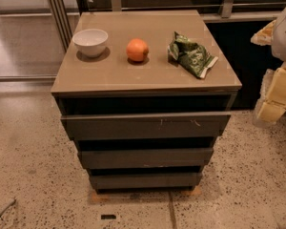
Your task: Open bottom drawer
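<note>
A low grey-brown cabinet (148, 75) stands on the speckled floor with three handle-less drawer fronts. The bottom drawer (145, 179) is the narrowest-looking front, a plain flat slab just above the floor, and it looks pushed in. Above it are the mid-width front (145, 157) and the widest front (145, 125) with small white scratches. My gripper (275, 92) shows as pale yellow and white shapes at the right edge, level with the cabinet top, well right of and above the bottom drawer, touching nothing.
On the cabinet top sit a white bowl (90, 41), an orange (137, 49) and a crumpled green snack bag (191, 55). Metal rails and glass panels (57, 13) run behind. A thin dark bar (1, 213) lies on the floor at the bottom left.
</note>
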